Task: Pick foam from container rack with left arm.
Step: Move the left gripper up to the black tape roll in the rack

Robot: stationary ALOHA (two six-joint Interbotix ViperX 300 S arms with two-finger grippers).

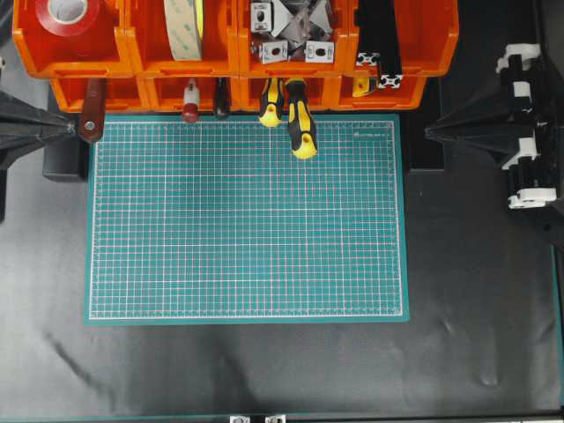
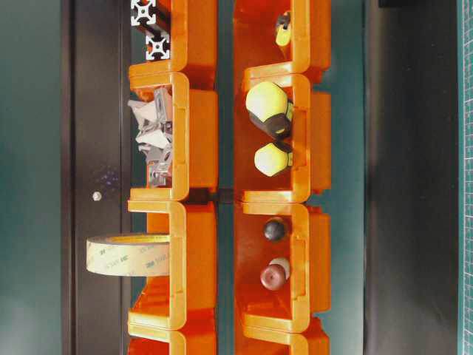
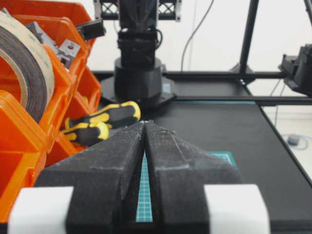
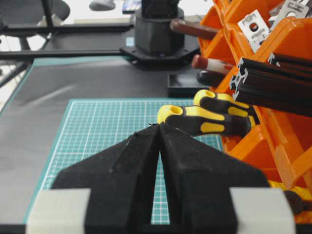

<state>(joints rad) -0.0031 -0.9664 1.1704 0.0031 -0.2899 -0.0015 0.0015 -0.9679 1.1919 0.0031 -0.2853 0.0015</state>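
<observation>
From overhead, the container rack [image 1: 233, 53] of orange bins runs along the far edge of the bench [image 1: 264, 370], just beyond the far edge of a green cutting mat [image 1: 247, 220]. The foam [image 1: 183, 26] stands on edge in the second large bin from the left, beside the bin holding a red tape roll [image 1: 72, 16]; metal brackets [image 1: 291, 35] and black aluminium extrusions [image 1: 379, 44] fill the bins to the right. Yellow-and-black screwdrivers [image 1: 295, 119] stick out of a lower bin over the mat's far edge. The left end effector [image 1: 66, 128] sits at the bench's left edge, the right end effector [image 1: 432, 132] at the right edge, both pointing inward. The table-level view, turned on its side, shows the foam [image 2: 129, 255] jutting out of its upper bin, its beige liner facing out. In the left wrist view the left end effector [image 3: 145, 124] has its jaws pressed together at the tips with nothing between them; the foam [image 3: 24, 63] rises from the bin at upper left, apart from it. In the right wrist view the right end effector [image 4: 158, 126] is likewise closed and empty, near the screwdriver handles [image 4: 204, 119].
</observation>
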